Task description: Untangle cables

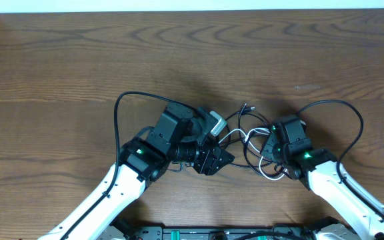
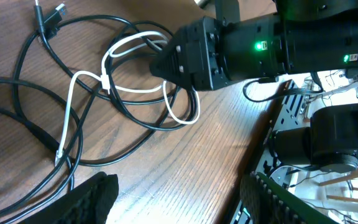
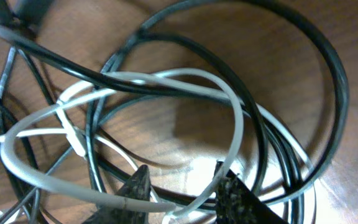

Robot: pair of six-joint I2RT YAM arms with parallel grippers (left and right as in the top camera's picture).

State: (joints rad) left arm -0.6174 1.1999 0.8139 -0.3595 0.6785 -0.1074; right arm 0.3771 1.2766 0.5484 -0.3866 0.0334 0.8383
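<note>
Tangled on the brown wood-grain tabletop [image 1: 79, 67], close to its arm-side edge and about midway between its left and right edges: a very thin black cable [image 3: 335, 71] and a very thin white cable [image 3: 236, 121]. Form loose, overlapping loops, white passing over and under black at several crossings. Ends, on the black one, in a small black plug [image 2: 56, 12] lying at the side of the tangle nearer the far edge (another small end just beside it).

As for writing: a small pale label [image 2: 353, 58] on the right arm's black housing, too small to read. Near it, a green light [image 2: 258, 45].

Straddles the white cable with the right gripper [image 3: 179, 186], jaws parted a little wider than the cord, wood visible between the tips, not pinching. Hangs just beside the tangle on its left side: the left gripper [image 2: 185, 202], jaws spread wide, grasping nothing.

Arching over the tabletop beside each arm: thicker black wires [image 1: 117, 120], apart from the cords. Beyond the arm-side edge, black metal rig parts [image 2: 334, 137]. Hides part of the loops in the overhead view: the right arm's wrist.
</note>
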